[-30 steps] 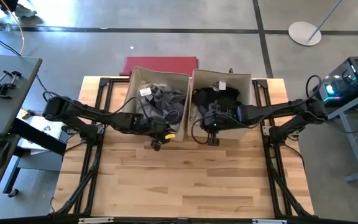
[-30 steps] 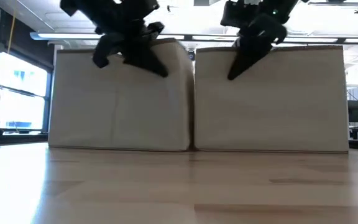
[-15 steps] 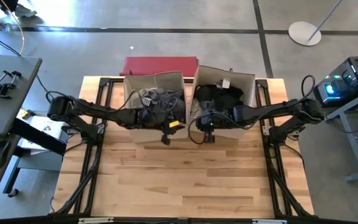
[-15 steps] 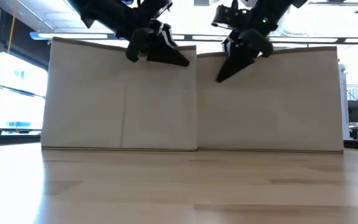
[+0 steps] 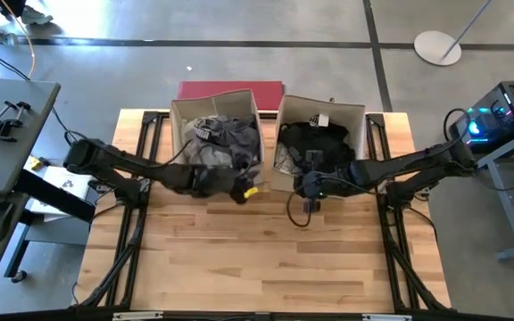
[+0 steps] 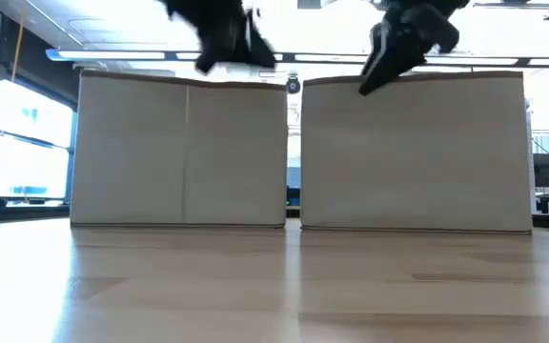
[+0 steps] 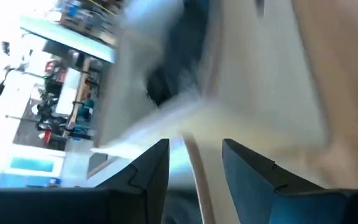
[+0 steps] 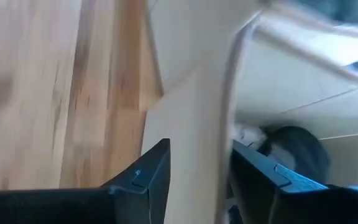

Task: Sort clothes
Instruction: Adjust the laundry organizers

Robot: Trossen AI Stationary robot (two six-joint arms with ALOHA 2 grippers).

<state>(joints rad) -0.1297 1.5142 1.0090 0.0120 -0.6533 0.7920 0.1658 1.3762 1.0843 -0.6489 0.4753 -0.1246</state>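
Left hand, right hand apart-fingered at box front rims.

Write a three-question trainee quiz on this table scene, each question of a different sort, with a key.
1. True or false: the dark and grey clothes lie inside the two tan cardboard boxes, not on the light wooden table.
2. Which box holds mostly black garments? A) the one nearer the left gripper B) the one nearer the right gripper
3. Fill in: the flat red board lies ___ the boxes, on the side away from the arms.

Key: 1 true. 2 B. 3 behind. In the wrist views both grippers' fingers stand apart, with a box wall's edge in each gap.
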